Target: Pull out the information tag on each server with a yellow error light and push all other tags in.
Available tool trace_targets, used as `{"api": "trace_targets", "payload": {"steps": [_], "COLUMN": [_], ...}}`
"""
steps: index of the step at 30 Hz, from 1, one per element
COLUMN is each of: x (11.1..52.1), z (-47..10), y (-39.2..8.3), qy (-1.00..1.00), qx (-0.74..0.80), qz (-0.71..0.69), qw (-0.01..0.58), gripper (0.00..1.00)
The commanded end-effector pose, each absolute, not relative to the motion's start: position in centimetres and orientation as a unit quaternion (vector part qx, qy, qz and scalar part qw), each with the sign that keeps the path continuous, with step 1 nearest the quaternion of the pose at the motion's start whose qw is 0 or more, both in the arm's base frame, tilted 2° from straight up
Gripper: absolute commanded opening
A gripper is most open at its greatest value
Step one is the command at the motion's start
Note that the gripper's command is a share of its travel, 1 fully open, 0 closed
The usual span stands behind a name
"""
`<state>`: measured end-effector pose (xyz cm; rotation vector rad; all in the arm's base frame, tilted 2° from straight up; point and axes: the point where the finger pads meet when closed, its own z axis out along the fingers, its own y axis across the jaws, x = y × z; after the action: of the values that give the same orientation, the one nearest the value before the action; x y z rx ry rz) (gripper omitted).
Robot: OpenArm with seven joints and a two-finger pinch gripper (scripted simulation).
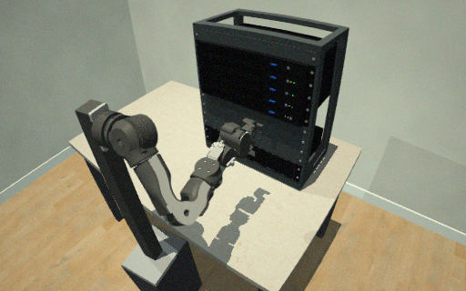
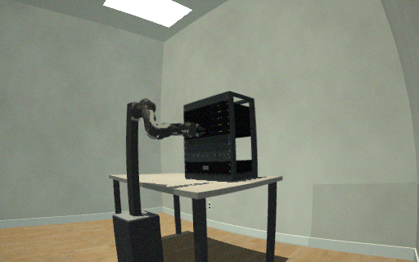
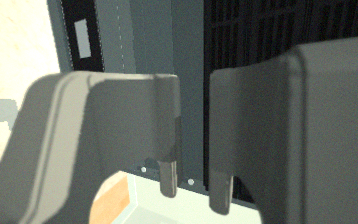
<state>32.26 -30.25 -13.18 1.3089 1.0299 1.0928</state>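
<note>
The black rack (image 1: pixel 268 43) (image 2: pixel 232 135) (image 3: pixel 190 75) stands at the back of the table (image 1: pixel 273 218) (image 2: pixel 196 189). Several servers fill its upper half, each with a blue information tag (image 1: pixel 273 65). Small yellow and green lights (image 1: pixel 288 81) sit to the right of the tags; they are too small to tell which server shows which. My gripper (image 1: pixel 255 125) (image 2: pixel 200 130) (image 3: pixel 197 135) is open and empty. It sits close in front of the grey blank panel below the lowest server, just under the bottom tag (image 1: pixel 271 112).
The arm's post and base (image 1: pixel 159 264) (image 2: pixel 132 164) stand at the table's front left corner. A white label (image 3: pixel 82 39) (image 2: pixel 205 168) marks the rack's lowest panel. The table edge lies right of the rack.
</note>
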Motion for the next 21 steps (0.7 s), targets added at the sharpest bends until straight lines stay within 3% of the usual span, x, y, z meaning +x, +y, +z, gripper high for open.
{"api": "trace_targets", "payload": {"steps": [1, 21], "x": [32.29, 32.59], "z": [-13.01, -13.05], "y": [-30.15, -30.32], "qy": [0.434, 0.434], "qx": [0.55, 0.55], "qz": [0.461, 0.46], "qw": [0.545, 0.545], "gripper": [0.1, 0.1]}}
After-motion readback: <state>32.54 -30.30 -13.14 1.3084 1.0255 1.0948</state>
